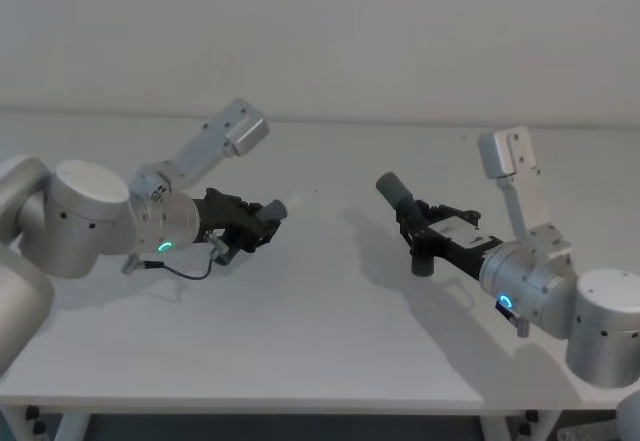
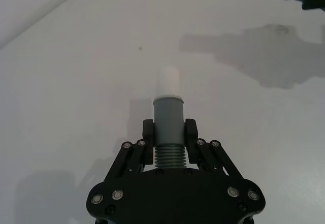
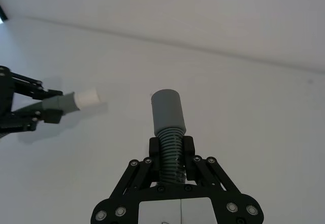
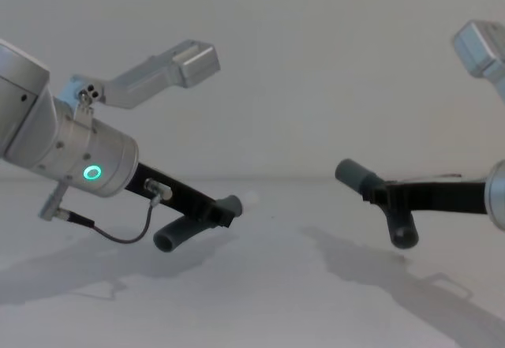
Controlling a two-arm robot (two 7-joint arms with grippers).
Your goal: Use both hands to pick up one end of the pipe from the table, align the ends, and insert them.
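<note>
Head view, left gripper (image 1: pixel 268 216) clamped on white-tipped pipe piece (image 1: pixel 285 207), right gripper (image 1: pixel 416 221) clamped on plain pipe piece (image 1: pixel 396 191), cuffs facing, well apart, wrist views, ribbed sections pinched between jaws, chest view, both pieces seemingly clear of table (image 4: pixel 252 308).

The left gripper (image 2: pixel 169 132) and right gripper (image 3: pixel 171 145) are black linkages studded with silver screws (image 2: pixel 117 194). Behind each sits a silver cylindrical arm (image 1: pixel 95 221) with a glowing ring (image 4: pixel 93 173). A thin black cable (image 4: pixel 118 236) loops behind the left gripper.
</note>
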